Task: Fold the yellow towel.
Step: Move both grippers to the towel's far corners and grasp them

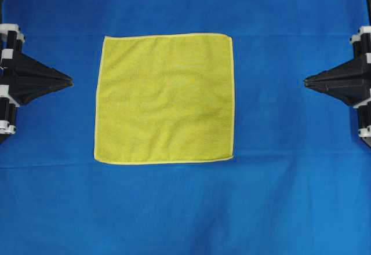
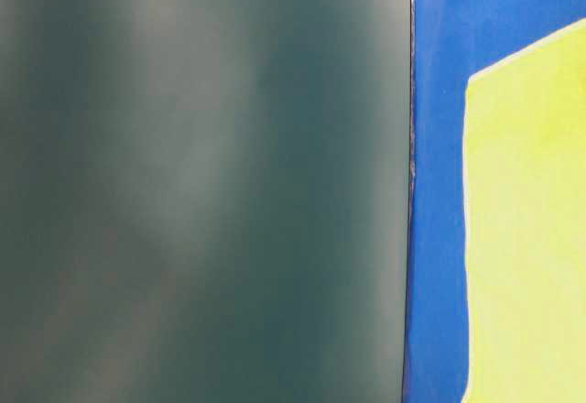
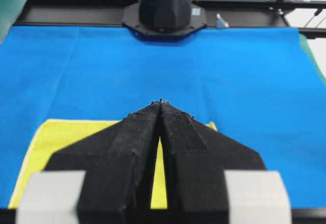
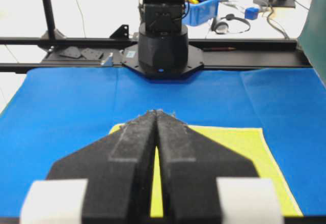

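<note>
The yellow towel (image 1: 165,98) lies flat and unfolded, a fuzzy square with a paler hem, in the middle of the blue cloth (image 1: 185,208). My left gripper (image 1: 71,82) hovers at the left edge of the overhead view, shut and empty, its tip a short way left of the towel. My right gripper (image 1: 305,82) mirrors it at the right edge, shut and empty, farther from the towel's right hem. In the left wrist view the towel (image 3: 51,137) shows under the shut gripper (image 3: 161,102). The right wrist view shows the towel (image 4: 239,152) beneath the shut gripper (image 4: 157,112).
The large blue cloth covers the whole work surface. The opposite arm's black base (image 3: 164,7) stands at the far edge in the left wrist view, and likewise a base (image 4: 163,46) in the right wrist view. A dark blurred panel (image 2: 201,183) fills most of the table-level view.
</note>
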{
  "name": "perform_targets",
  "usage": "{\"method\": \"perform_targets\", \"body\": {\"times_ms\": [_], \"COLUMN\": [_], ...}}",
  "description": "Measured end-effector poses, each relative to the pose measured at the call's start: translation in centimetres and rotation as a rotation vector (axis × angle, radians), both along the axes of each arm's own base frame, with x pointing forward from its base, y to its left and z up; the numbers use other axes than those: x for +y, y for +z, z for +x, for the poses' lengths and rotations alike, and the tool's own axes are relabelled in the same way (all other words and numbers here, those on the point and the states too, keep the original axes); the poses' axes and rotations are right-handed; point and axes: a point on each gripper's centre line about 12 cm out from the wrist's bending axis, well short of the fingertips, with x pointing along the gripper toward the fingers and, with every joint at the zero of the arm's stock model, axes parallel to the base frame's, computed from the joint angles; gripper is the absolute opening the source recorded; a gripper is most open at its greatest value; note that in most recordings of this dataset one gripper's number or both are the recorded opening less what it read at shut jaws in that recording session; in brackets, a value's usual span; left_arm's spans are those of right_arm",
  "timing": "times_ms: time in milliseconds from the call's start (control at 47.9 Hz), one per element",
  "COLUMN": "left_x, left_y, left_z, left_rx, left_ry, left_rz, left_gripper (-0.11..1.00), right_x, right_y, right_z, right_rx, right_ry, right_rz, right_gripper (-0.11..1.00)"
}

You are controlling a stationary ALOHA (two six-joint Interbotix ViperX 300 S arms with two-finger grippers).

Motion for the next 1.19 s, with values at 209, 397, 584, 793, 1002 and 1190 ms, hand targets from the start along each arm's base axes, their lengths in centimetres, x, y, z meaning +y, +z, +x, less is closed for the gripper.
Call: {"method": "perform_targets", "body": {"times_ms": [209,397,584,793,1002,1190], "left_x": [2.2,5.0,7.6,10.0,12.2,14.4], "left_y": [-1.8,-4.2,-6.9,-10.4,-13.9,-16.7], "left_z": [0.5,1.3,2.0,3.0,3.9,4.4], "left_rx": [0.118,0.231,0.338,0.432,0.526,0.57], "left_ry": [0.11,0.233,0.338,0.415,0.473,0.531], "left_rz": [-0.01,-0.039,-0.074,-0.108,-0.14,-0.17], "left_gripper": [0.0,0.0,0.01,0.42,0.84,0.82], "right_x": [-2.8,-6.8,-10.4,-13.3,-16.0,-17.9], "right_y": [-0.5,-3.2,-6.3,-9.4,-13.9,-17.1], "right_z": [1.8,4.3,7.1,10.5,12.6,13.6], "right_rx": [0.081,0.275,0.438,0.588,0.726,0.801], "right_ry": [-0.127,-0.275,-0.366,-0.401,-0.428,-0.451], "right_rz": [0.015,0.066,0.11,0.136,0.155,0.179], "right_gripper": [0.0,0.0,0.0,0.31,0.56,0.53]}}
